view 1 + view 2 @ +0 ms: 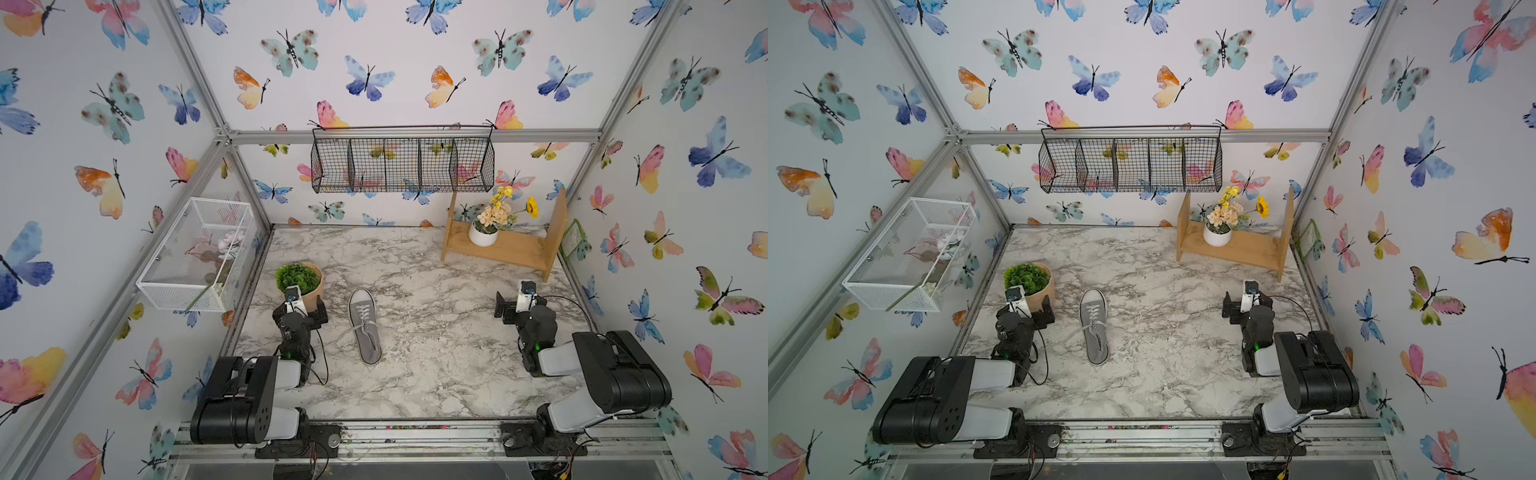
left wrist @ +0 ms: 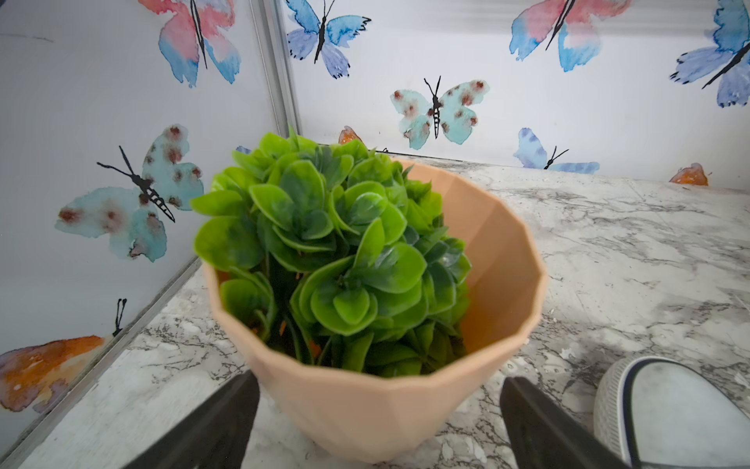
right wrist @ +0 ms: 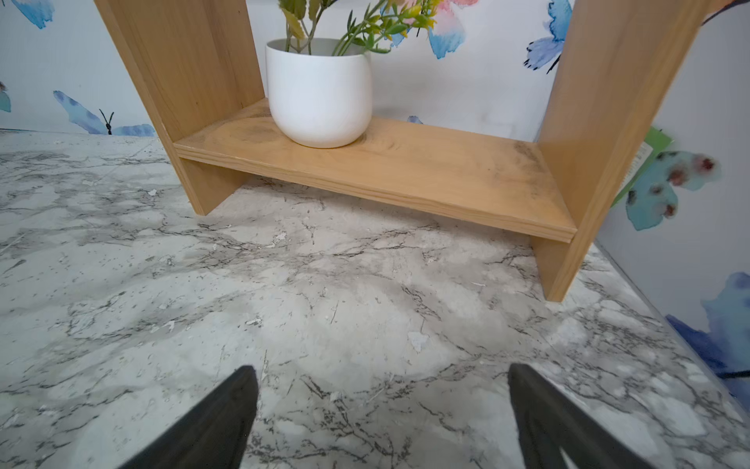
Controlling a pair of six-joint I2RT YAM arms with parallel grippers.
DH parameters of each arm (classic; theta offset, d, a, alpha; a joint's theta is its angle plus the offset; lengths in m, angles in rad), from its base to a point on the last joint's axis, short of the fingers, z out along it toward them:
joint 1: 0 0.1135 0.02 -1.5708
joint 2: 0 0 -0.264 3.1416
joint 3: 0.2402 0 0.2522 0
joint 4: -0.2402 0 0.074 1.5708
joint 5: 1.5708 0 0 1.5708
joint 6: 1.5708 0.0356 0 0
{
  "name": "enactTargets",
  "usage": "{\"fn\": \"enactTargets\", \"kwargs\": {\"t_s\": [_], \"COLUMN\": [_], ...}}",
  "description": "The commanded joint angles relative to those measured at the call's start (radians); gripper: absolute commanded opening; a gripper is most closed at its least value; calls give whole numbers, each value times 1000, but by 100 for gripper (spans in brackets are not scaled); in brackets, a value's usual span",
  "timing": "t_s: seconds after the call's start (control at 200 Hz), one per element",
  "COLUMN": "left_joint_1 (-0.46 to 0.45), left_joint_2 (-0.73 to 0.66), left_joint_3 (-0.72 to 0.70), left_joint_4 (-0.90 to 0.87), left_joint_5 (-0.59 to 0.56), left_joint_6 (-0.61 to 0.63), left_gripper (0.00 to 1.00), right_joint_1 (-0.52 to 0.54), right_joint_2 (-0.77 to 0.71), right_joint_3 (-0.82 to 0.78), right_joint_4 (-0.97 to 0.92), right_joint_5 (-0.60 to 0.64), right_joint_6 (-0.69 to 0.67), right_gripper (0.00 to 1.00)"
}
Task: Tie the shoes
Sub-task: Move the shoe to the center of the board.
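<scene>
A marble-patterned table (image 1: 436, 374) inside a booth papered with painted butterflies, with two robot arms folded at its near edge.

The grey sneaker (image 1: 365, 328) lies flat on its sole left of the table's middle, white toe cap (image 2: 669, 410) pointing toward the back wall, heel toward the arms. It is just beside the left arm and well apart from the right one. Its white laces (image 1: 365, 312) are threaded but look untied, a loose end trailing onto the table on either side (thin and faint from up here, so I can't trace them fully).

The tying has not started, by my reading. To open it well, each arm should take the loose end on its own side, pinching near the free tip and low to the table so the cord cannot slip out. The right arm has the longer reach. Lifting both ends gently should keep the light shoe from dragging or tipping.

The left gripper (image 2: 379, 379) stands spread wide and holds nothing. Its dark fingers (image 2: 227, 418) frame a peach pot of green plastic leaves (image 2: 345, 264) close in front, and whether they brush it I cannot tell; the sneaker's toe shows just beside that pot. The right gripper (image 3: 381, 368) is just as wide, empty, poised over bare marble and facing a wooden shelf (image 3: 385, 170) that carries a white flowerpot (image 3: 320, 93).
</scene>
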Motion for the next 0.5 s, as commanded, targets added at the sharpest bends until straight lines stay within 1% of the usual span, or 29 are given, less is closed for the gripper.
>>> {"fn": "enactTargets", "kwargs": {"t_s": [0.0, 0.496], "left_joint_1": [-9, -8], "left_joint_2": [8, 7], "left_joint_3": [18, 19], "left_joint_4": [31, 30], "left_joint_5": [34, 34], "left_joint_6": [9, 7], "left_gripper": [99, 99], "right_joint_1": [3, 2], "right_joint_2": [13, 16], "right_joint_3": [16, 26], "right_joint_4": [23, 10], "right_joint_5": [-18, -10], "right_joint_6": [-7, 0], "right_gripper": [99, 99]}}
